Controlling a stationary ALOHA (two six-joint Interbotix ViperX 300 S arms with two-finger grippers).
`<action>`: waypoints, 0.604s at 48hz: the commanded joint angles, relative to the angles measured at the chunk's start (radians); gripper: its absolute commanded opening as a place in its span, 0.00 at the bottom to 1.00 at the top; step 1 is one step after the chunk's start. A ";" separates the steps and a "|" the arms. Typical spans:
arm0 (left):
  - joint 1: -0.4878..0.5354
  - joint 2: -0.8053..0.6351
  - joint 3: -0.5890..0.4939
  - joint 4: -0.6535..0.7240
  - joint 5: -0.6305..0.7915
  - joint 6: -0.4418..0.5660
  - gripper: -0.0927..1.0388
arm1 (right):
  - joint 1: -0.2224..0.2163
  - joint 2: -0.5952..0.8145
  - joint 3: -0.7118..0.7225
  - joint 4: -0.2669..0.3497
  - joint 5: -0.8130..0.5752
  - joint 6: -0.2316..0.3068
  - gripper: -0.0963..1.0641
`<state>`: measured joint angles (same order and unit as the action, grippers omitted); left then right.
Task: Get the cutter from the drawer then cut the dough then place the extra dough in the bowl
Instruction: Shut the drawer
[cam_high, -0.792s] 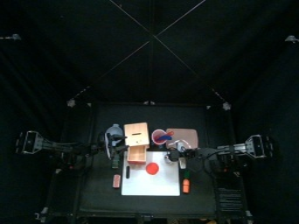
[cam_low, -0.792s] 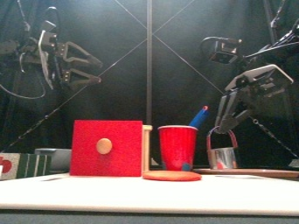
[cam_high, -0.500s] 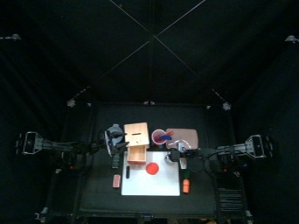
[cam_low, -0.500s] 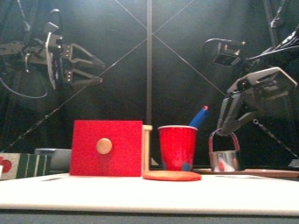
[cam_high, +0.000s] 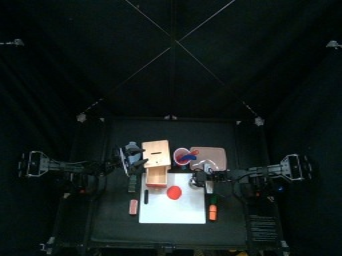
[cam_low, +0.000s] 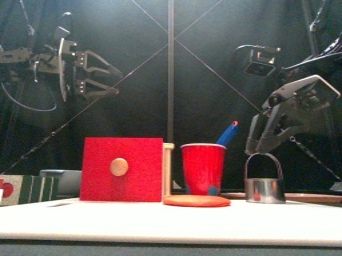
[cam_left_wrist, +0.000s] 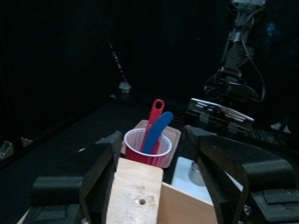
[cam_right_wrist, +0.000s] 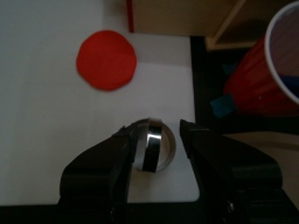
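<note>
Left gripper (cam_left_wrist: 160, 162) high beside wooden box (cam_low: 122, 170), wide open, empty. Red dough (cam_low: 197, 201) flat on white board (cam_high: 187, 212), in front of cup (cam_low: 203, 168). Metal cutter (cam_low: 263, 189) upright on board, right of dough, not touching it. Right gripper (cam_right_wrist: 159, 129) directly above cutter's flat metal handle; cannot tell if gripping. Cutter likely light, stiff, slick: handle arch best hold. Dough soft.

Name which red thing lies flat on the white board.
The red dough disc; the red cup and the red drawer front stand upright.
</note>
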<state>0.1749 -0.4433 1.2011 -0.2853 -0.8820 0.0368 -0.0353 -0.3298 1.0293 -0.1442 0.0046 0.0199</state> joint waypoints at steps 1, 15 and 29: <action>0.051 0.002 -0.051 -0.046 0.032 0.000 0.90 | 0.018 -0.009 -0.067 -0.005 -0.018 -0.002 0.77; 0.221 0.017 -0.184 -0.008 0.376 0.018 0.90 | 0.120 0.107 -0.227 0.021 -0.025 0.003 0.78; 0.437 0.084 -0.305 0.052 0.658 0.015 0.90 | 0.201 0.308 -0.364 0.106 -0.041 0.003 0.71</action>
<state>0.5461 -0.3789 0.9587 -0.2316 -0.2930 0.0491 0.1411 -0.0537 0.7271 -0.0706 -0.0230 0.0245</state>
